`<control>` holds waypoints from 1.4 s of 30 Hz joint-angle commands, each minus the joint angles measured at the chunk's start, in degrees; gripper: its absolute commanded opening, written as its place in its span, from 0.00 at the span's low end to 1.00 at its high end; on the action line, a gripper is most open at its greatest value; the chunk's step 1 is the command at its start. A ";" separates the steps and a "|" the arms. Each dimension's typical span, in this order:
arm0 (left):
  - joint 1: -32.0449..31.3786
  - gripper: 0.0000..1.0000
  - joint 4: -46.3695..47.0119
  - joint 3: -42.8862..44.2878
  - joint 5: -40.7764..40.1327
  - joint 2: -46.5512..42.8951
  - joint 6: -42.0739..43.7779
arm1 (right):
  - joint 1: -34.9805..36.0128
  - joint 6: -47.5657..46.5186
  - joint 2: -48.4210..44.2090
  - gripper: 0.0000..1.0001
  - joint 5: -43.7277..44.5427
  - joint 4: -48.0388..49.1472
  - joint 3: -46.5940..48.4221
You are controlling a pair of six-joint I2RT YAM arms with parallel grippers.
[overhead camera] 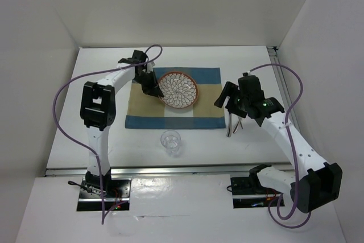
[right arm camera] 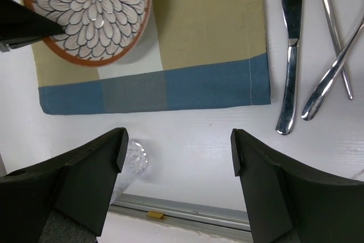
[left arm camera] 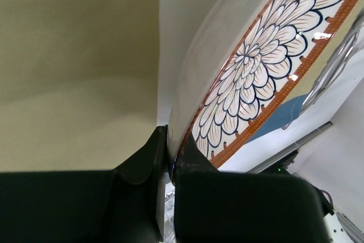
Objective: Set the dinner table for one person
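**Plate held over the mat, cutlery waiting**

The desk (overhead camera: pixel 85 135) is a broad, flat, plain white rectangle. It fills the floor of the walled bay ahead of both arm bases and carries everything else.

At its middle lies the blue-and-tan placemat (overhead camera: pixel 199 120), flat and square to the edges. Near the mat's middle is the flower-patterned plate (overhead camera: pixel 179 89). The left fingers (left arm camera: pixel 145 157) pinch its rim, and a shadow under its edge suggests it is tilted or just off the cloth.

The step in hand looks like setting the plate. Next it should be lowered level, then released.

The right fingers (right arm camera: pixel 91 169) are spread wide and empty above the mat's near right corner.

A clear glass (overhead camera: pixel 171 142) stands on the desk just in front of the mat. A knife (right arm camera: pixel 289 55) and two crossed utensils (right arm camera: pixel 333 78) lie on the desk beside the mat's right edge, likely the right arm's next pick.
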 commanded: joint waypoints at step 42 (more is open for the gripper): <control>12.30 0.82 -10.65 -8.16 -10.56 -36.42 5.23 | 26.81 -7.98 29.57 0.00 14.64 -10.04 30.61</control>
